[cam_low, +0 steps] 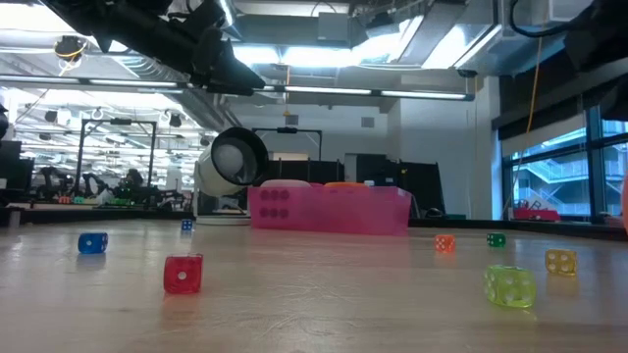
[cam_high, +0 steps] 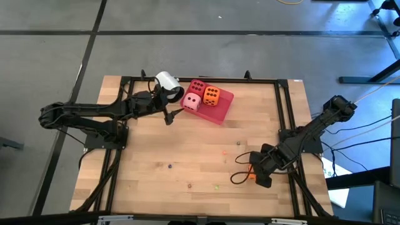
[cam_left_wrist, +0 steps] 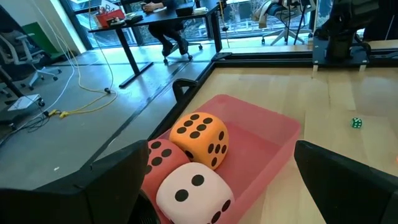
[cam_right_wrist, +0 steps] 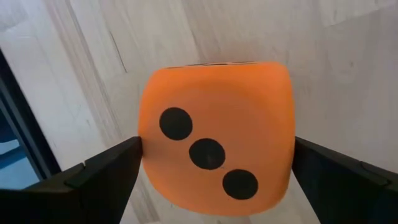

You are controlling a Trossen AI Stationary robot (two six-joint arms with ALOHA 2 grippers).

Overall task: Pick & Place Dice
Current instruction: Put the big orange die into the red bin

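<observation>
Straddling an orange die [cam_right_wrist: 214, 138], the right pincer [cam_right_wrist: 214, 171] gapes wide; left pincer [cam_left_wrist: 217, 186] likewise wide by the tray [cam_left_wrist: 273, 134].

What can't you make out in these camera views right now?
- Orange die at the right gripper: high view, arm hides it.
- Red die: left wrist view, mostly behind the pink die.
- Small dice on the table: low view, pips too small.

White cylinder tilted on a base beside pink tray [cam_high: 223, 107]. Small translucent dice scattered on wooden table [cam_high: 187, 156]: blue [cam_low: 92, 243], red [cam_low: 183, 274], yellow-green [cam_low: 510, 286].
</observation>
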